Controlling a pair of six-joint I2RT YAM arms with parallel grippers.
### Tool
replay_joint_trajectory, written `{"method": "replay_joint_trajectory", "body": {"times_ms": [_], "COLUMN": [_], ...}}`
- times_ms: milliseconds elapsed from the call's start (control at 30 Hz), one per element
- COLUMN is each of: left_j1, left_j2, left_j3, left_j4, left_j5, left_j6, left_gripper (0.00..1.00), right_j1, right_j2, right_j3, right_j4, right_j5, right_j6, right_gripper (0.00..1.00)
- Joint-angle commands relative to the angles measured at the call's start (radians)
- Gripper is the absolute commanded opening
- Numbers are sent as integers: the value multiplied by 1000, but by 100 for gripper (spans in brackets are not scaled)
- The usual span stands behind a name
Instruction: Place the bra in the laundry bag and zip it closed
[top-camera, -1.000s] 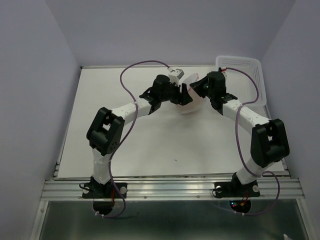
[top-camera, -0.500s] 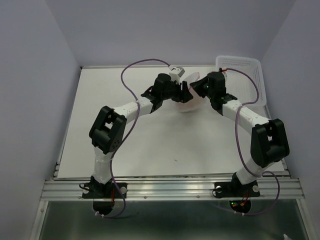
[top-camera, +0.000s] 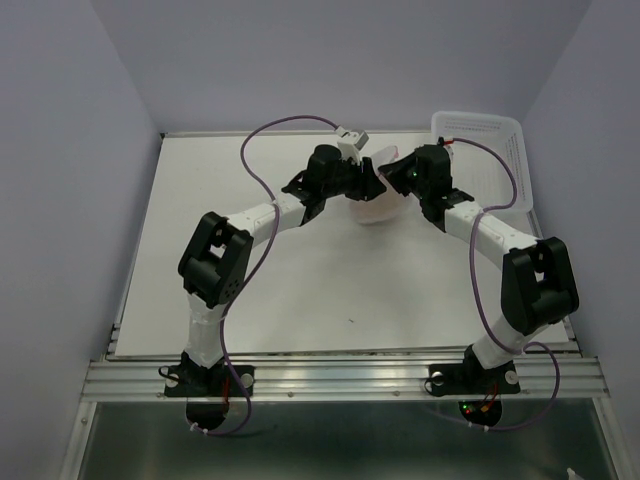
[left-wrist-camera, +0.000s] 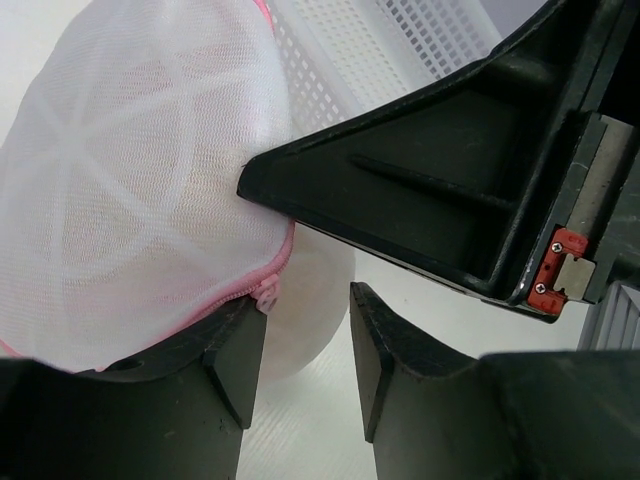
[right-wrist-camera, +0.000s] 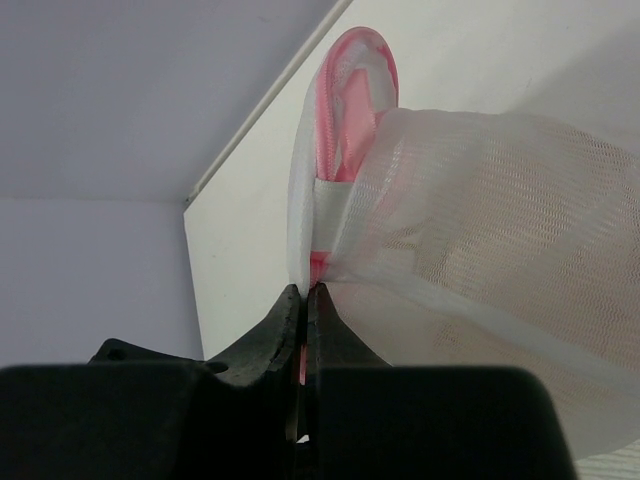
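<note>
Right wrist view gives me the grip: the right fingers (right-wrist-camera: 295, 310) are clenched on the bag's (right-wrist-camera: 480, 230) white-and-pink rim. They lift that edge so the zipper line stays taut and reachable. Through the mesh I make out a faint peach tint, which I take for the bra (left-wrist-camera: 160, 190), already inside. From the left wrist, the left fingers (left-wrist-camera: 360, 310) stand parted with nothing between them, and the end of the pink zipper (left-wrist-camera: 268, 290) sits right at the tip of one. I judge they are lining up on the pull to close the bag. Overhead, both arms reach forward and bend inward, their wrists meeting over the bag at the far middle of the desk (top-camera: 300, 290), near the basket (top-camera: 490, 150).
</note>
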Motion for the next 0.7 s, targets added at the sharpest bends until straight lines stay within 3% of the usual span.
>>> {"method": "replay_joint_trajectory", "body": {"times_ms": [0, 133, 367, 467, 500, 667], "left_j1": [0, 0, 1, 0, 0, 1], "left_j2": [-44, -61, -63, -69, -72, -94], "left_j3": [29, 3, 12, 7, 4, -28], "left_j4": [93, 90, 80, 79, 77, 62], "left_j5": [-23, -61, -84, -90, -92, -126], "left_j6": [9, 10, 4, 12, 10, 15], "left_gripper": [49, 46, 25, 3, 0, 0], "right_j1": [12, 12, 12, 12, 12, 12], "right_j2": [-3, -9, 3, 2, 2, -9], "right_j3": [-2, -2, 4, 2, 2, 9], "right_j4": [41, 41, 41, 41, 41, 38], "right_j5": [-20, -12, -20, -20, -20, -10], "right_j6": [4, -2, -8, -10, -11, -44], "right_gripper": [1, 1, 1, 1, 1, 1]}}
